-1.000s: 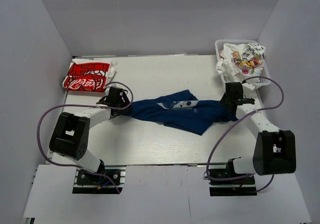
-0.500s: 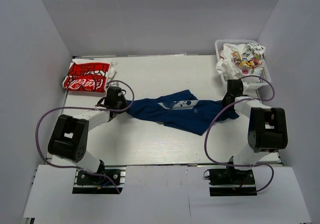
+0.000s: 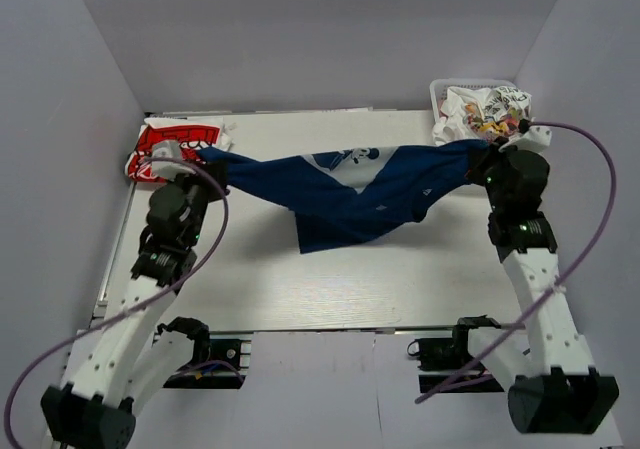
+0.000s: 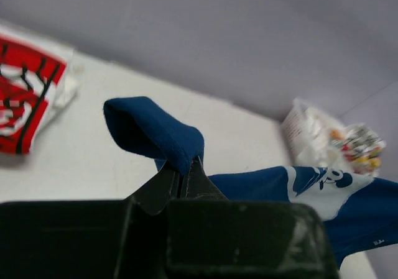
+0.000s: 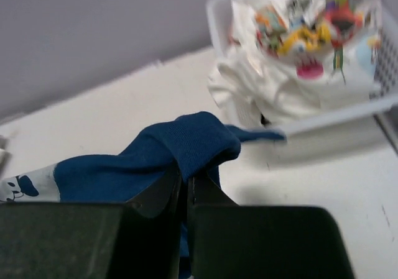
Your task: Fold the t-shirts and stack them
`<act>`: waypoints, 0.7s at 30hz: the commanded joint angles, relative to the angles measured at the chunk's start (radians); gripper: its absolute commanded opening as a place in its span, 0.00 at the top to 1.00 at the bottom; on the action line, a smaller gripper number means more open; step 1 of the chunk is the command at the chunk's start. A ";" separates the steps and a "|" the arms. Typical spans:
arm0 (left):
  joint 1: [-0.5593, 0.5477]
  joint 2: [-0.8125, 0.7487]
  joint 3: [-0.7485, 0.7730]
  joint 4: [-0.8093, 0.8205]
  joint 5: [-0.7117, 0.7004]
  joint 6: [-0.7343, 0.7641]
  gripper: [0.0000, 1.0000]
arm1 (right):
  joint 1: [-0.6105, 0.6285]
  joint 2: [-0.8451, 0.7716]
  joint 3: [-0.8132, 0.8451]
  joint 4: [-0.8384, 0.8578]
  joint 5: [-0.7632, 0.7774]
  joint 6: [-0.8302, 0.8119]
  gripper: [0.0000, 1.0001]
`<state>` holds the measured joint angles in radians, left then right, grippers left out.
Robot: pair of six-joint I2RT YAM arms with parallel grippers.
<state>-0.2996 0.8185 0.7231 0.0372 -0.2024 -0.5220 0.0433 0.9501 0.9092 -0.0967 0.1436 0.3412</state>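
1. My left claw (image 4: 184,178) has its fingers pressed together on a fold of the navy tee (image 4: 152,130). The cloth loops up and over the tips.
2. My right claw (image 5: 186,182) is doing the same on the other side, pinching a bunched end of that tee, which mounds just above the tips.
3. Between my two claws the tee hangs stretched in a band. Its pale print faces up near the middle, and a loose flap sags down toward my bases.
4. Below both claws lies the white table (image 3: 300,269). I cannot tell whether the sagging flap touches it.
5. Beyond my left claw, out to its left, the red tee (image 4: 18,99) lies flat on the table, apart from my fingers in the wrist view. From above, my claw sits right at its edge.
6. Beyond my right claw, up and to its right, the white tees (image 5: 292,55) are heaped crumpled in the basket (image 5: 336,120), colourful prints on top. One white fold spills over the near rim toward my claw.
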 commanded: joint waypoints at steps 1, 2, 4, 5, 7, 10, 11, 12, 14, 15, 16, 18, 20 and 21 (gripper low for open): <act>0.002 -0.152 0.059 0.000 -0.035 0.054 1.00 | -0.008 -0.120 0.098 0.051 -0.068 -0.067 1.00; 0.002 -0.183 0.068 0.000 -0.046 0.069 1.00 | -0.003 -0.138 0.147 0.046 -0.079 -0.076 1.00; 0.002 -0.269 0.099 -0.031 -0.075 0.082 1.00 | -0.005 -0.200 0.181 0.028 -0.084 -0.093 1.00; 0.002 -0.294 0.111 -0.040 -0.075 0.094 1.00 | -0.005 -0.215 0.195 0.022 -0.097 -0.094 1.00; 0.002 -0.340 0.150 -0.066 -0.084 0.108 1.00 | -0.003 -0.258 0.266 -0.015 -0.110 -0.105 1.00; 0.002 -0.401 0.199 -0.095 -0.084 0.126 1.00 | -0.008 -0.280 0.368 -0.055 -0.093 -0.097 1.00; 0.002 -0.401 0.208 -0.109 -0.084 0.126 1.00 | -0.008 -0.275 0.382 -0.061 -0.090 -0.097 1.00; 0.002 -0.415 0.217 -0.109 -0.110 0.126 1.00 | -0.003 -0.268 0.395 -0.072 -0.063 -0.096 1.00; 0.002 -0.415 0.217 -0.128 -0.140 0.126 1.00 | -0.008 -0.226 0.439 -0.116 -0.050 -0.087 1.00; 0.002 -0.404 0.217 -0.128 -0.162 0.111 1.00 | -0.005 -0.176 0.462 -0.144 -0.039 -0.085 1.00; 0.002 -0.395 0.217 -0.141 -0.172 0.102 1.00 | -0.006 -0.157 0.465 -0.171 -0.035 -0.076 1.00; 0.002 -0.363 0.184 -0.161 -0.184 0.064 1.00 | -0.008 -0.116 0.455 -0.190 -0.027 -0.076 1.00; 0.002 -0.294 0.141 -0.190 -0.196 0.034 1.00 | -0.006 -0.029 0.427 -0.179 -0.022 -0.070 1.00; 0.002 -0.263 0.124 -0.204 -0.206 -0.011 1.00 | -0.008 0.019 0.395 -0.164 -0.024 -0.070 1.00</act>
<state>-0.3004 0.4469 0.9047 -0.0711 -0.3401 -0.4622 0.0414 0.8341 1.3666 -0.2096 0.0692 0.2768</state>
